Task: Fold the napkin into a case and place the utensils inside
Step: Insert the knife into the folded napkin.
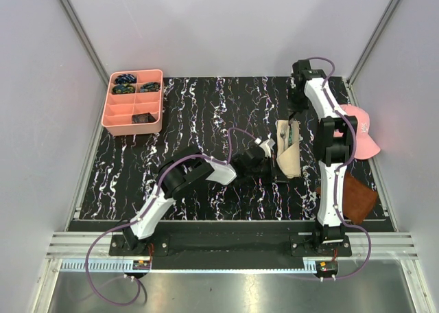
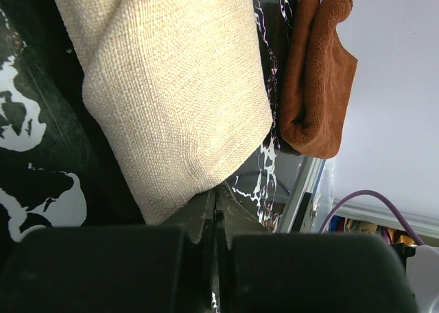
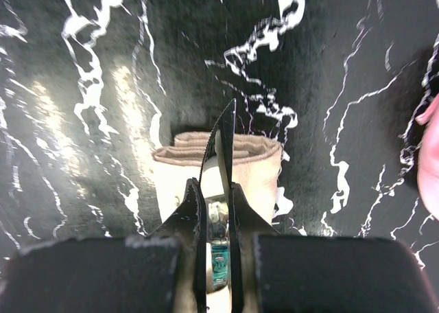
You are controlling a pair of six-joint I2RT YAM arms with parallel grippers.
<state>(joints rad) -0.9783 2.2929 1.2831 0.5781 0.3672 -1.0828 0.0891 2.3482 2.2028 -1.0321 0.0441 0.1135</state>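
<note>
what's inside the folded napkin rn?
Interior is partly hidden by the napkin folds. A fork and a green item show inside, and a serrated knife over it, gripped in the right end effector.

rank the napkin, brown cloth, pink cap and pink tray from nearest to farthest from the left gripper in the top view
1. napkin, right beside the left gripper.
2. brown cloth, near right corner.
3. pink cap, right edge.
4. pink tray, far left corner.
</note>
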